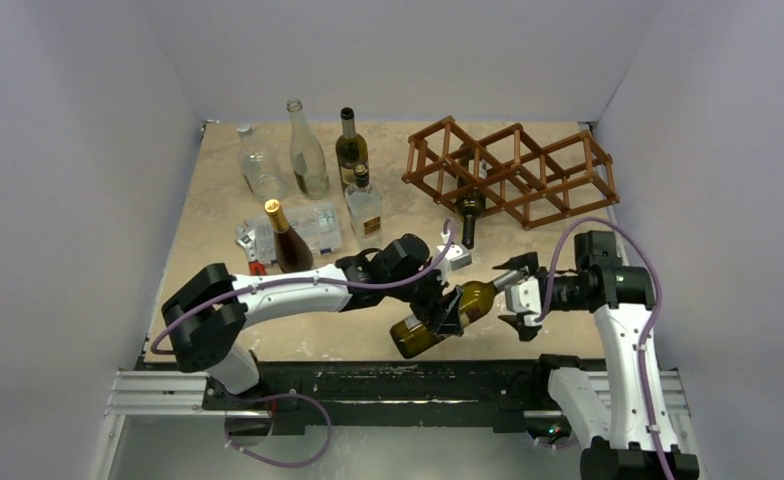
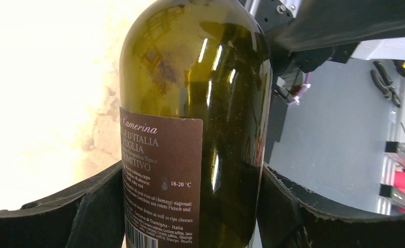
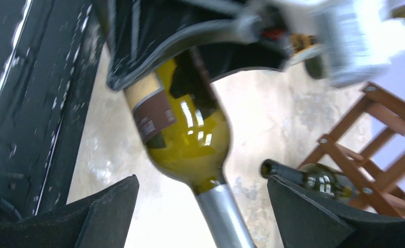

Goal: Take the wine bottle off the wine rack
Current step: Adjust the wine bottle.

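Glass, olive-green and glossy, fills the left wrist view: the wine bottle (image 1: 476, 297) is held slanting by the near edge of the tabletop (image 1: 218, 215), right of middle, well apart from the wine rack (image 1: 513, 170). The left gripper (image 1: 440, 312) pinches its round body at the brown paper label, curved black fingers (image 2: 94, 217) pressed on either side. The right gripper (image 1: 518, 297) has its fingers spread wide about the silver foil neck, gaps showing on both sides. The reddish wooden lattice sits at the far right corner, a dark bottle (image 1: 468, 215) poking from a lower cell. Open mottled beige surface lies between rack and grippers; upright bottles (image 1: 308, 160) crowd the far left
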